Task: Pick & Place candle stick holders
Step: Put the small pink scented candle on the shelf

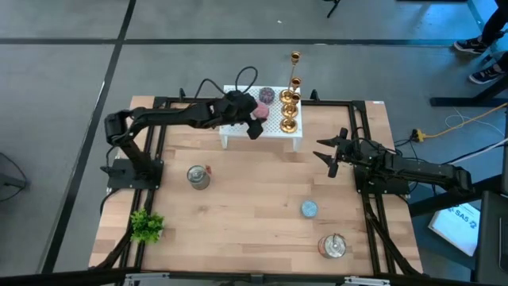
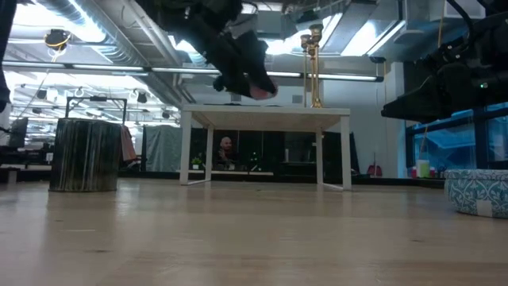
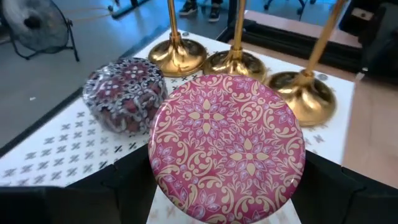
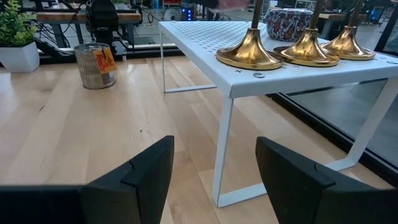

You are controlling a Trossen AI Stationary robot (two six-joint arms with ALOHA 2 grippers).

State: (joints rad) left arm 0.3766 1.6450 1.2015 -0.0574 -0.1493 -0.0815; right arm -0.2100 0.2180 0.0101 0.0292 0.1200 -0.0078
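The wooden worktop (image 1: 254,199) holds a small white shelf (image 1: 238,133), two silver tins (image 1: 198,176), a blue disc (image 1: 309,209) and a green plant (image 1: 146,226). On the shelf stand three gold candle stick holders (image 1: 289,111) and a dark patterned tin (image 1: 266,95).

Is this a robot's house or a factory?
More likely a robot lab or workshop. Two robot arms are fixed to a wooden table, bare pipes and strip lights run overhead, and the floor around is plain grey with a power cord lying on it.

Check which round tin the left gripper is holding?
The pink and gold patterned tin, clamped in the left gripper above the white shelf. The dark maroon tin sits on the shelf; the blue one lies on the table.
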